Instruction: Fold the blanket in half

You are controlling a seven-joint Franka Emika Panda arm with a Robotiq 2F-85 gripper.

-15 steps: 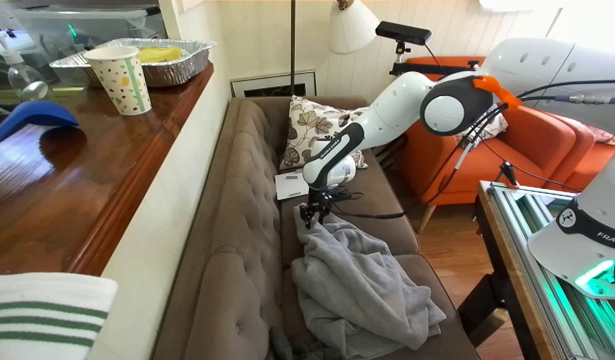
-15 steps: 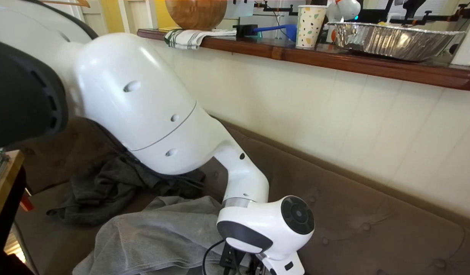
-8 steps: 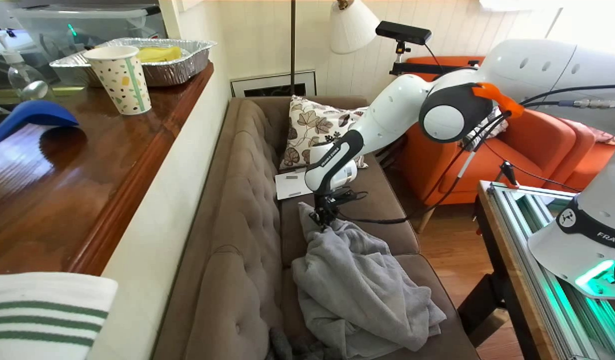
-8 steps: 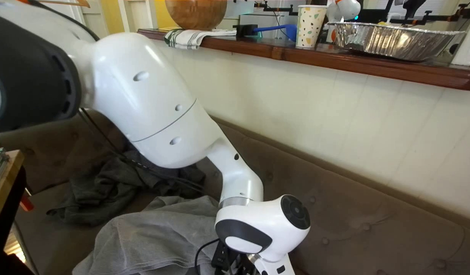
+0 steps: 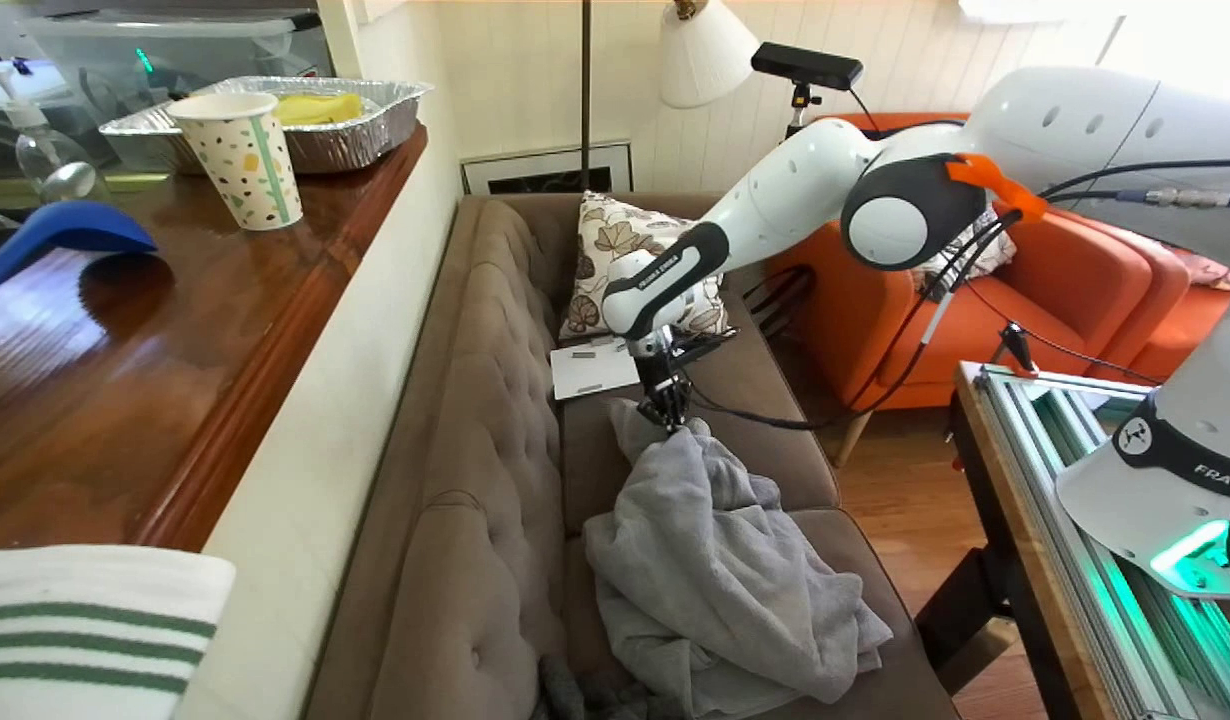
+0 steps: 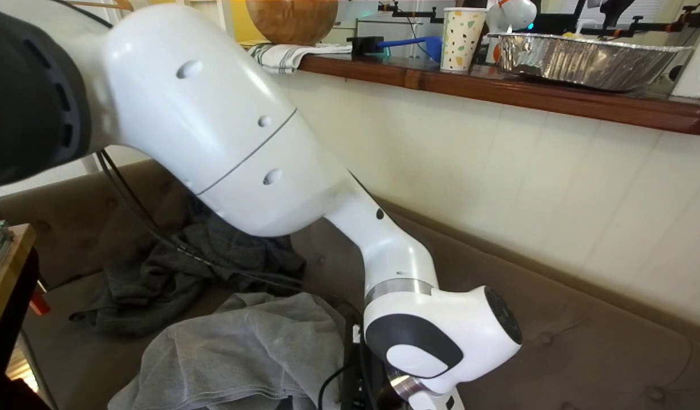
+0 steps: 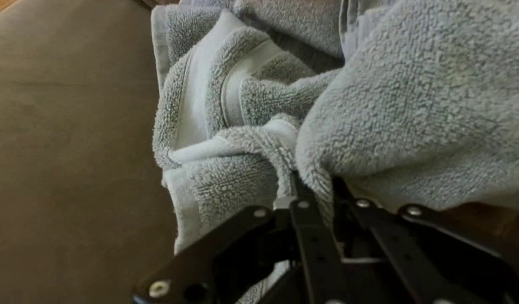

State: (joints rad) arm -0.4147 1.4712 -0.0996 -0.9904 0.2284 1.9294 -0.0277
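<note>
The blanket (image 5: pixel 725 580) is a rumpled light-grey cloth heaped on the brown sofa (image 5: pixel 495 420). Its folds (image 6: pixel 242 353) also show in an exterior view at the bottom. In the wrist view, my gripper (image 7: pixel 321 190) is shut on a pinched ridge of the blanket (image 7: pixel 424 97), with fabric squeezed between the two dark fingers. At the blanket's far end, the gripper (image 5: pixel 670 425) holds a raised fold. A flat corner of the blanket (image 5: pixel 630 425) lies beside it, toward the backrest. The fingertips are out of frame, below the bottom edge, in the exterior view with the counter behind.
A floral pillow (image 5: pixel 615 230) and a flat white item (image 5: pixel 590 370) lie beyond the gripper. A dark grey cloth (image 6: pixel 179 273) rests at the sofa's other end. The tufted backrest (image 6: pixel 555 319) runs alongside the arm. An orange armchair (image 5: pixel 865 340) stands near the sofa.
The jaws have closed from open onto the blanket. My gripper has shifted away from the backrest and risen somewhat, drawing a fold of the blanket up with it.
</note>
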